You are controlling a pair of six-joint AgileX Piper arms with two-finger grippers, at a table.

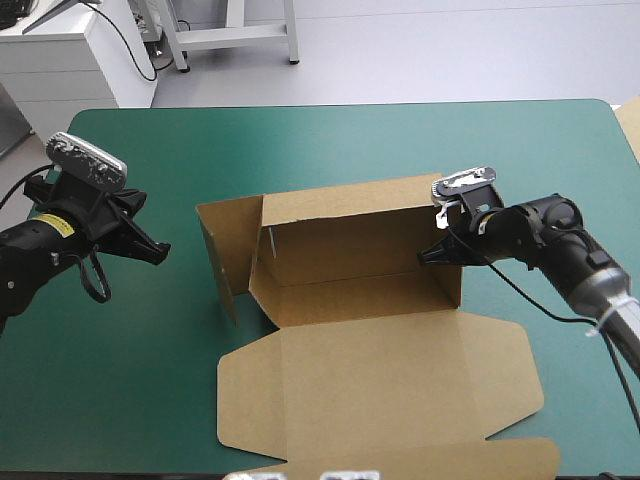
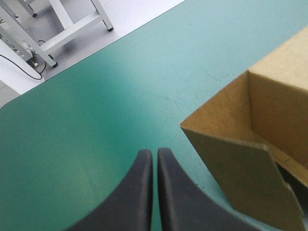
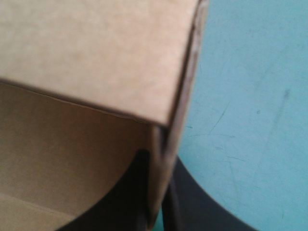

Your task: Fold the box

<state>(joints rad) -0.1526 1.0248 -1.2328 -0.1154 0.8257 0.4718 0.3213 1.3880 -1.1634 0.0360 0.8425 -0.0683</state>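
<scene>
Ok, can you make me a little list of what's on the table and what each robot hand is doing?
thing: brown box, half folded
walls: back wall up
lid: lid lying flat toward the table's near edge
left gripper: shut, empty, beside the box's left end, not touching it
right gripper: shut on the box, its right end wall between the fingers
table: teal-green cover

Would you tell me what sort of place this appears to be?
Probably a robotics lab bench: a table with a teal-green cover, the left gripper and right gripper on robot arms, and a part-folded box between them.
</scene>
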